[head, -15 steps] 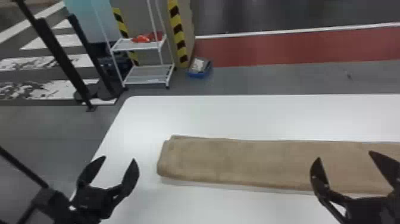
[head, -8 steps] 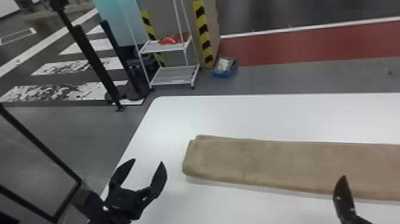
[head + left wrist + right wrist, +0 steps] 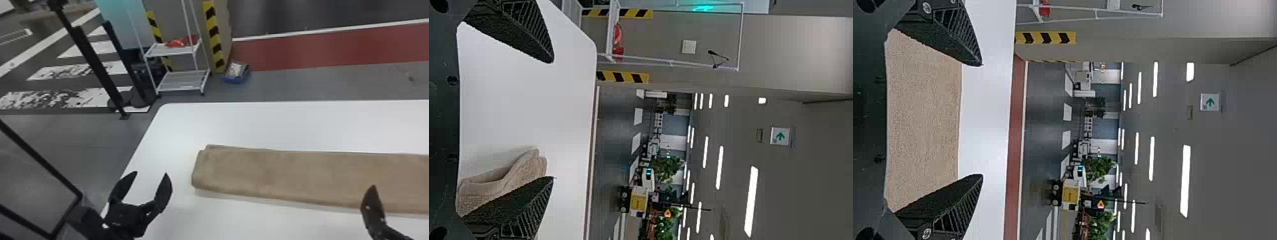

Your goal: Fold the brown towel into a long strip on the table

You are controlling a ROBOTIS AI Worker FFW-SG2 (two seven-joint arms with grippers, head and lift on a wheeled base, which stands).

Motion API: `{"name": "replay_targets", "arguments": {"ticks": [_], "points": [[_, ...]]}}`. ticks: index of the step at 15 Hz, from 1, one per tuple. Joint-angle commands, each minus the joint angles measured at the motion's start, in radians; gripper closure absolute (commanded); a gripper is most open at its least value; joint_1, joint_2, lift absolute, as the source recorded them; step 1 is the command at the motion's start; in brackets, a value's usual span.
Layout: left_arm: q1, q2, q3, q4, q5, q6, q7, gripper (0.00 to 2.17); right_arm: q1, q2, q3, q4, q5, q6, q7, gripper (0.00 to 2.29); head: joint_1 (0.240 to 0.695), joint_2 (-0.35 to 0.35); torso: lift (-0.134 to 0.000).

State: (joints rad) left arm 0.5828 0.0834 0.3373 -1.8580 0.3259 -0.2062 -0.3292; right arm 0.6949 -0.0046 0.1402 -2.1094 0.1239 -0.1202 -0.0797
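A brown towel (image 3: 303, 178), likely light and floppy, lies folded lengthwise on a table (image 3: 287, 124), best pinched through every layer near its ends; the left gripper (image 3: 151, 173) and right gripper (image 3: 981, 120) are empty, fingers spread.

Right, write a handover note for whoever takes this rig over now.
Left gripper: open, empty, over the table beyond the towel's left end.
Right gripper: open, empty, near the towel's near edge.
Brown towel: lying as a long strip running left to right on the table, in neither gripper.
Done: the fold into a strip looks made.
Left: probably little; perhaps even up the left end, where the layers don't quite line up at the far corner. I can't judge the right end, so check it.
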Motion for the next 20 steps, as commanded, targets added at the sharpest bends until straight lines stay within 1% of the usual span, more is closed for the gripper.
{"name": "replay_targets", "arguments": {"ticks": [1, 20], "points": [[0.000, -0.005, 0.000, -0.001, -0.001, 0.000, 0.001, 0.03, -0.002, 0.005, -0.001, -0.001, -0.009, 0.006, 0.000, 0.09, 0.695, 0.297, -0.121], [0.000, -0.008, -0.001, -0.001, -0.004, 0.003, -0.002, 0.04, 0.008, 0.005, 0.021, -0.026, -0.010, 0.021, 0.001, 0.10, 0.695, 0.308, -0.121]]}}
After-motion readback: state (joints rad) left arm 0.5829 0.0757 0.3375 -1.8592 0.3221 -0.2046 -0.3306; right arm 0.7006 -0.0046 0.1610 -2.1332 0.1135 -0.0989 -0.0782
